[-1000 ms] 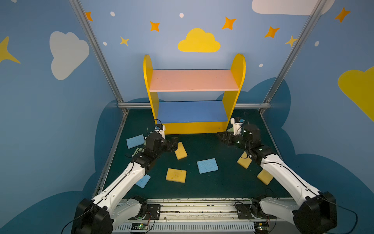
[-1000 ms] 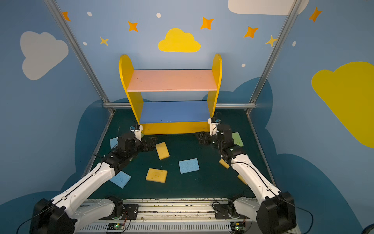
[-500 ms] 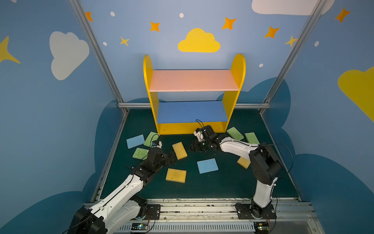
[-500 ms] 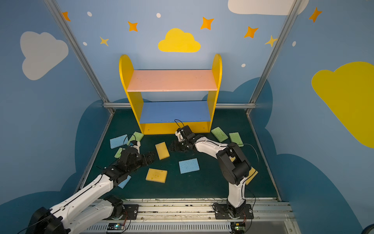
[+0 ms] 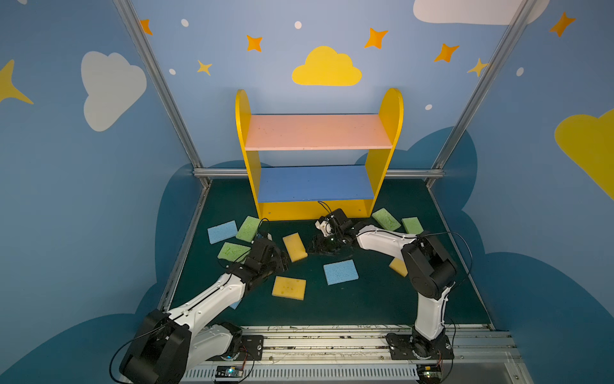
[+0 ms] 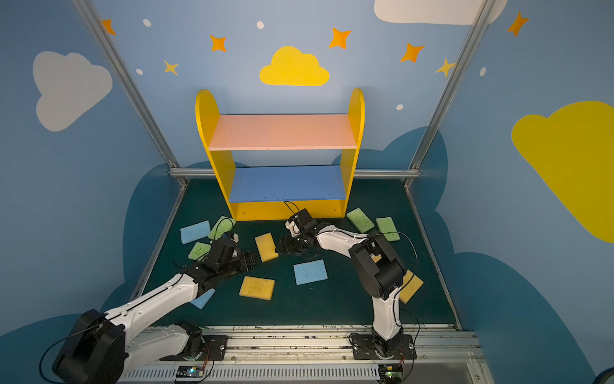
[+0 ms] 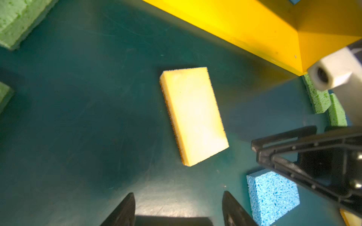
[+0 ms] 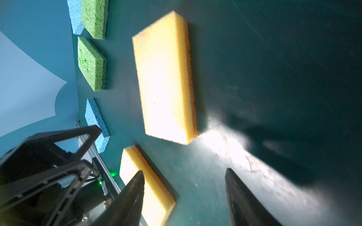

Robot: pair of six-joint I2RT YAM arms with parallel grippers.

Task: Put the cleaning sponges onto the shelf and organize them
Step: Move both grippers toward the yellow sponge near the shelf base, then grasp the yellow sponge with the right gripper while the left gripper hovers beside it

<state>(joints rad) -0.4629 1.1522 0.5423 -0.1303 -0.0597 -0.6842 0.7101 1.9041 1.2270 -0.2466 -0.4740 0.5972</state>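
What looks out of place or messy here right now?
Sponges lie scattered at all angles on the green mat while the shelf stands bare. Oddly, the left gripper and right gripper both face the same yellow sponge, jaws open, neither touching it.

Both top views look down from high, facing the shelf [image 5: 319, 133]; both wrist views, close, share the sponge [image 7: 194, 115] before it.

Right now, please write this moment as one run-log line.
left hand: open, empty | right hand: open, empty | yellow sponge: flat, between both hands | shelf: nothing on it
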